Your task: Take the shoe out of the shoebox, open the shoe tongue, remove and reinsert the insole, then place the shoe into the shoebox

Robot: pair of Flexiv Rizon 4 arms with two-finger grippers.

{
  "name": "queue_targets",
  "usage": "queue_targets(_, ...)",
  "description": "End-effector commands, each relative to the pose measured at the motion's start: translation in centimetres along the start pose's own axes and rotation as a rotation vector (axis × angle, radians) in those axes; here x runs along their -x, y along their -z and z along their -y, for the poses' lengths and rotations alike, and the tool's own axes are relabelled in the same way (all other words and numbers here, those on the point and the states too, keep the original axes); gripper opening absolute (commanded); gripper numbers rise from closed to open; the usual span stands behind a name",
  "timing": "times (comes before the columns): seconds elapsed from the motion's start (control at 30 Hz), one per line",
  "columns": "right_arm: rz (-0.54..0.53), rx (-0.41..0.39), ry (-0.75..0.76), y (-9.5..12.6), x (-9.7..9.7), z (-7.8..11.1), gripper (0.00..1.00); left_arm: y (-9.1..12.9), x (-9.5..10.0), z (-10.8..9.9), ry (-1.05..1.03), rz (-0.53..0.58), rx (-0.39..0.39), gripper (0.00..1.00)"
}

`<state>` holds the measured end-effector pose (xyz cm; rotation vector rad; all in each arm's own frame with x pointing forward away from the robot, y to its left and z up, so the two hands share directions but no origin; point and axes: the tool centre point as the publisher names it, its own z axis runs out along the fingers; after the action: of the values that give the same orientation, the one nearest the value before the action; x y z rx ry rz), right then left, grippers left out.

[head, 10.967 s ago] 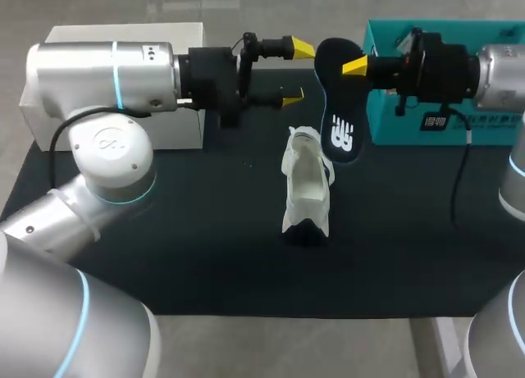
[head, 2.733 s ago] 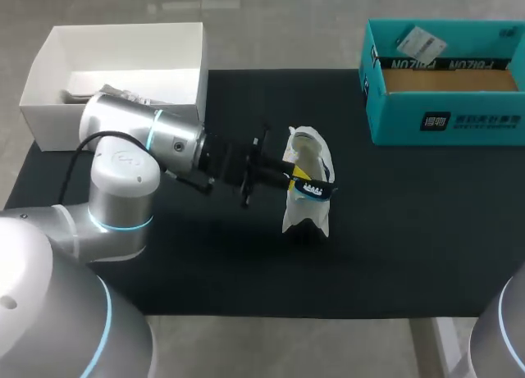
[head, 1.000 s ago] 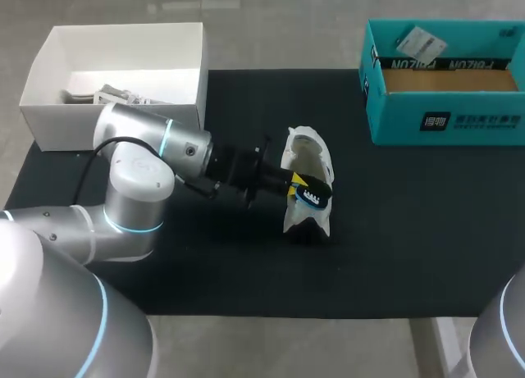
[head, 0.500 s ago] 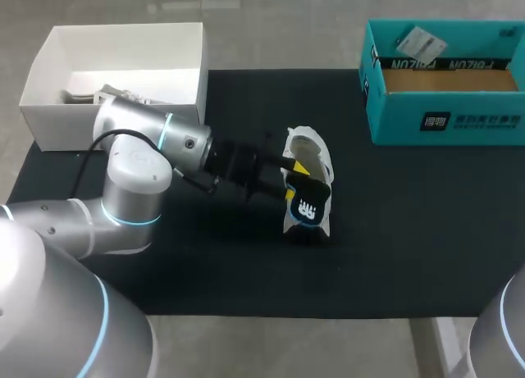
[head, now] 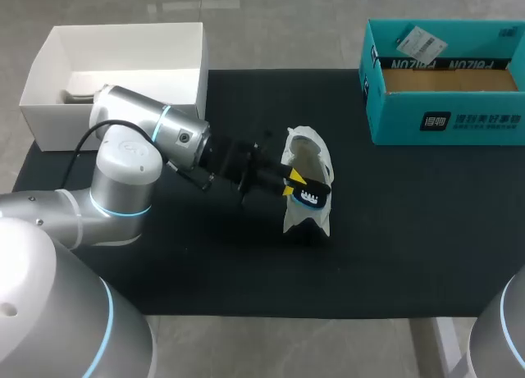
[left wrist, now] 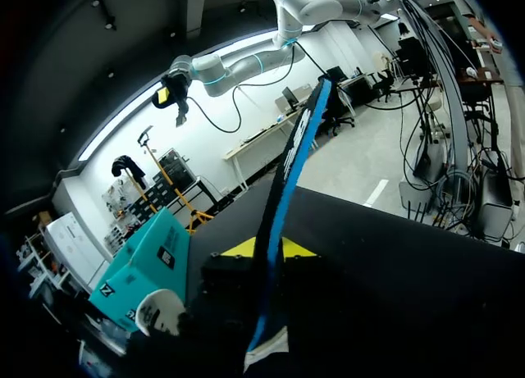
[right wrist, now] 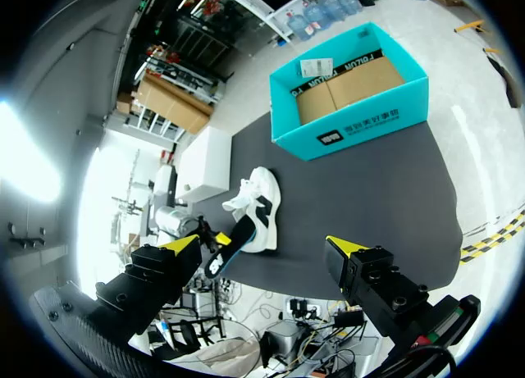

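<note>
Reinserting the insole (head: 312,198) into the shoe (head: 305,218), judging by its end sticking out at the opening; shoe sitting mid-mat (head: 410,230). Clamping the insole edgewise in the left gripper (head: 293,181); next, needing a push deeper inside. Keeping clear overhead with the right gripper (right wrist: 262,248), fingers spread, empty. Offering open mat all round, shoebox (head: 443,120) well apart.

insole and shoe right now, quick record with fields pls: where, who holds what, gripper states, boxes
insole: dark, clamped in the left gripper, at the shoe's opening; how far in, cannot tell
shoe: white, mid black mat, outside both boxes
left gripper: shut on the insole
right gripper: open, empty, high above the mat
teal shoebox: far right, no shoe inside
white box: far left corner
</note>
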<state>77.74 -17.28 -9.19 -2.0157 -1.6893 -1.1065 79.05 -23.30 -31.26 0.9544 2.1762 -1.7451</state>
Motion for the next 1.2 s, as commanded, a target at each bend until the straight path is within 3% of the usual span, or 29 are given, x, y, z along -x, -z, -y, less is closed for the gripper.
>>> queue_targets(0.03, 0.002, 0.0, -0.002, -0.1, 0.0, 0.0, 1.0, 0.0, 0.2, -0.7, -0.002, 0.004, 0.014, 0.0)
queue_targets(0.73, 0.002, 0.0, -0.002, -0.1, 0.0, 0.0, 1.0, -0.5, 1.4, -4.9, 0.003, 0.137, 0.131, 0.0)
queue_targets(1.2, 0.002, 0.0, -0.002, -0.1, 0.0, 0.0, 1.0, 0.2, 1.5, -2.3, 0.034, 0.158, 0.07, 0.0)
